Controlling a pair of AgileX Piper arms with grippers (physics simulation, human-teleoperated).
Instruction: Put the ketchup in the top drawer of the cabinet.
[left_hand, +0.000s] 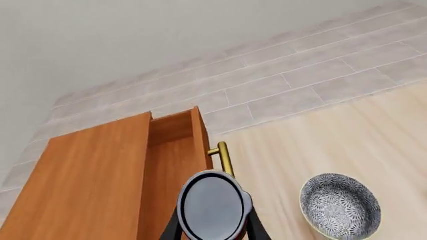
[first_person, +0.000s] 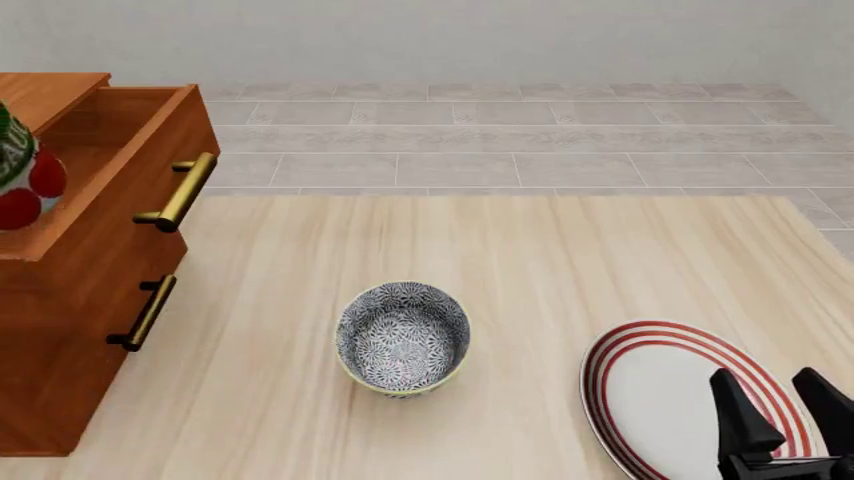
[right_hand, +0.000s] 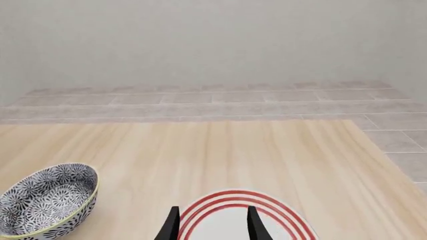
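The cabinet (first_person: 60, 330) stands at the far left of the table (first_person: 561, 250), and its top drawer (first_person: 127, 180) is pulled out, brass handle (first_person: 178, 192) forward, with the lower drawer (first_person: 94, 340) beneath it shut. The ketchup (first_person: 20, 180) hangs over the open drawer, at the cabinet's left edge in the front view. In the left wrist view its dark round end fills the space between the left gripper (left_hand: 213, 220) and the drawer cavity, with a black finger pressed against each side — so the left hand is pinching the bottle. By my reading the carry is still under way and the placing step is yet to come. The next move calls for raising the bottle and bringing it further over the drawer, before lowering it into the cavity, clear of the drawer front and side walls, and only then letting the fingers part. Whether the bottle is fully centred over the opening I cannot tell.

Right of the cabinet, well apart from it, sits the patterned bowl (first_person: 403, 337) — nothing lies between it and the drawer, and it is out of the path. Further right still is the red-striped plate (first_person: 641, 400), and above it the right gripper (first_person: 790, 425) hovers with its fingers spread and nothing between them, idle and far from the cabinet.
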